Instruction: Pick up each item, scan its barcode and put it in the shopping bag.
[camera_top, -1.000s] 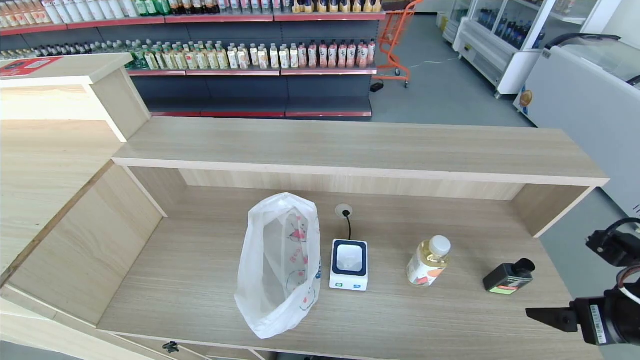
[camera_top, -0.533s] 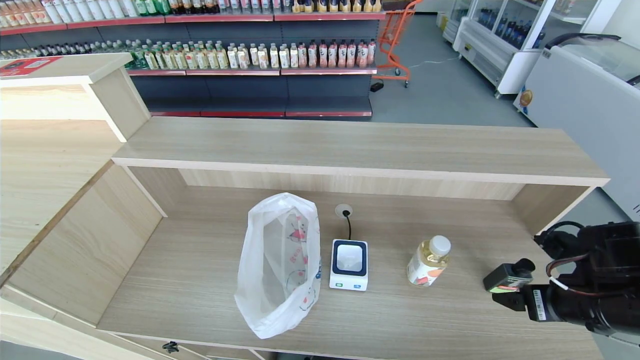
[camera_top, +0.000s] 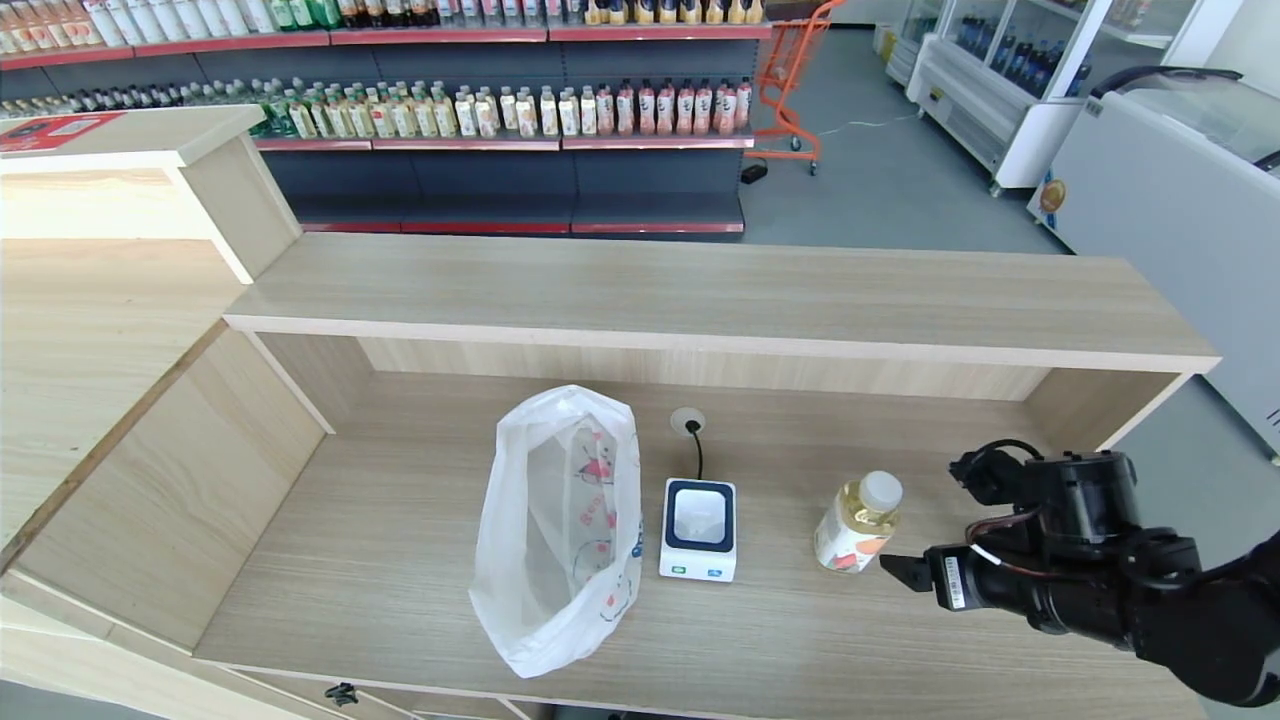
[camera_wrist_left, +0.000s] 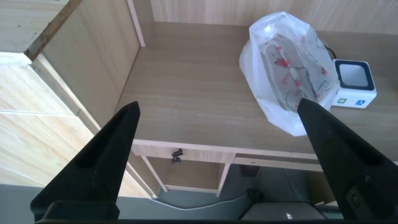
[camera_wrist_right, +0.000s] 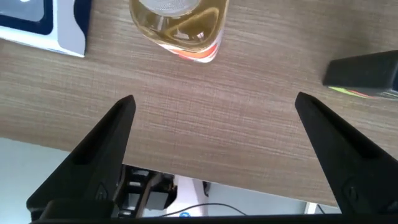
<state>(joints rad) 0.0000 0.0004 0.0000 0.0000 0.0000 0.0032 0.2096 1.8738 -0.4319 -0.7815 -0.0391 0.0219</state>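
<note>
- Upright on the worktop (camera_top: 400, 560) right of the scanner (camera_top: 697, 528): the bottle (camera_top: 858, 523); farther out, a dark container (camera_wrist_right: 364, 73).
- Hovering just past the bottle from the scanner, fingers wide apart: the right end effector (camera_wrist_right: 214, 106); likewise apart, the left end effector (camera_wrist_left: 219, 107), beyond the bag (camera_top: 560, 530) left of the scanner.
- Risks toppling the bottle toward the scanner with a sideways nudge, or slipping on its round wall.
- Cannot read any label print; too small.
</note>
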